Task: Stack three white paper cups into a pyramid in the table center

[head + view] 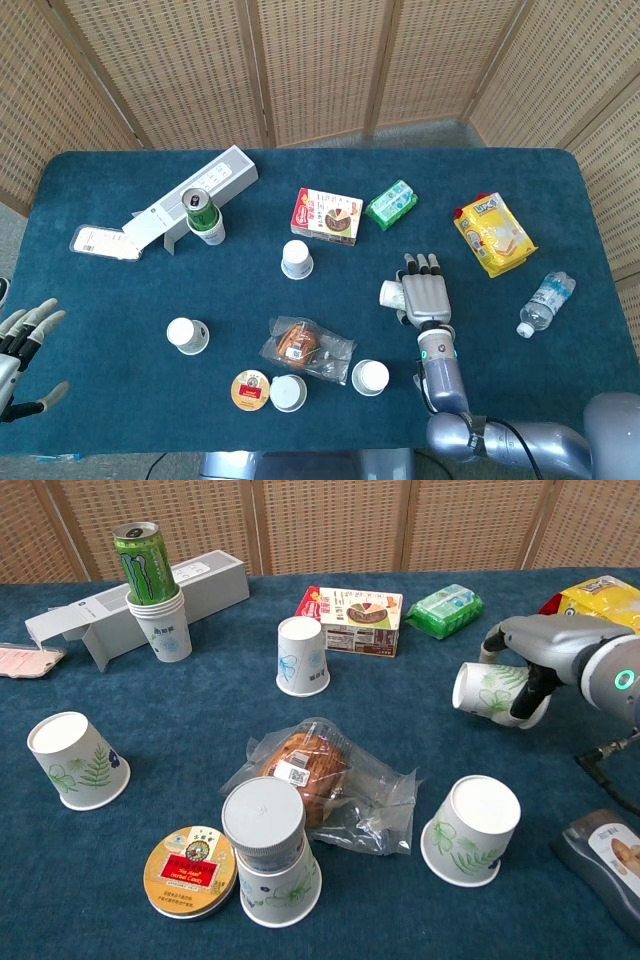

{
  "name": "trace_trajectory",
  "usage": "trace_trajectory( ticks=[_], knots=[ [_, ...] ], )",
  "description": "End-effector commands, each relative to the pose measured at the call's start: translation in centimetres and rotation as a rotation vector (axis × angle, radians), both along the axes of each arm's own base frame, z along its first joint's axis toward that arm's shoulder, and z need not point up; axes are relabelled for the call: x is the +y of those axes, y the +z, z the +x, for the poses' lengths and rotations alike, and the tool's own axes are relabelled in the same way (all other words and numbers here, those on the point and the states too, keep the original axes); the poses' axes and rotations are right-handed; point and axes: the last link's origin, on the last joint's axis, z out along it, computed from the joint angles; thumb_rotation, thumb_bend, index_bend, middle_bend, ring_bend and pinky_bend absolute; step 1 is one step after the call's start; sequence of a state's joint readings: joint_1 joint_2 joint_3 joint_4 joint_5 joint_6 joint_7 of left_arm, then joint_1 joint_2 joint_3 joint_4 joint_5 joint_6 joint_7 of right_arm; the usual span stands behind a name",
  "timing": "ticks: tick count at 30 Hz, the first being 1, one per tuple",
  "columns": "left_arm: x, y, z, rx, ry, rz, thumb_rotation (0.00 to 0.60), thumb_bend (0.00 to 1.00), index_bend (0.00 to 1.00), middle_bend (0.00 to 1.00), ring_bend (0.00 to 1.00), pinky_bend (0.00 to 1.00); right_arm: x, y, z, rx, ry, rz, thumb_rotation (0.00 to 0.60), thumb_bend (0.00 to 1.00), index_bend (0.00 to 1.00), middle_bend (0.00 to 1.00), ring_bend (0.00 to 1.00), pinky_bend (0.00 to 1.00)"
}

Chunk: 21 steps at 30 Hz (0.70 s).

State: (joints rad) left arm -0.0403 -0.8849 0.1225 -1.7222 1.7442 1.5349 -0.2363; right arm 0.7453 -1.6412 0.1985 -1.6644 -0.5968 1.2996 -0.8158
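While the right hand (pixel 528 670) grips a paper cup (pixel 482 690), a pastry bag (pixel 325 780) clutters the table center.

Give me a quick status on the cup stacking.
Right hand grips a paper cup sideways. Left hand open, idle. No pyramid yet. Pastry bag clutters table center.
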Motion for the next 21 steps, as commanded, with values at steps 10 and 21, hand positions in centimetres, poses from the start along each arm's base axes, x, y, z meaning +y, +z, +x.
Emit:
trace_trajectory(
  ticks=[10, 21],
  knots=[
    [0.0, -0.3, 0.0, 0.006, 0.0, -0.008, 0.6, 0.31, 0.0, 0.0, 0.0, 0.0, -0.1, -0.3, -0.5, -0.374, 0.055, -0.059, 0.6, 0.36, 0.41, 0.04, 0.0, 0.0],
    [0.1, -0.2, 0.0, 0.002, 0.004, -0.01, 0.6, 0.31, 0.0, 0.0, 0.0, 0.0, -0.6, -1.4, -0.6, -0.555, 0.02, -0.121, 0.6, 0.36, 0.41, 0.07, 0.0, 0.0]
  ],
)
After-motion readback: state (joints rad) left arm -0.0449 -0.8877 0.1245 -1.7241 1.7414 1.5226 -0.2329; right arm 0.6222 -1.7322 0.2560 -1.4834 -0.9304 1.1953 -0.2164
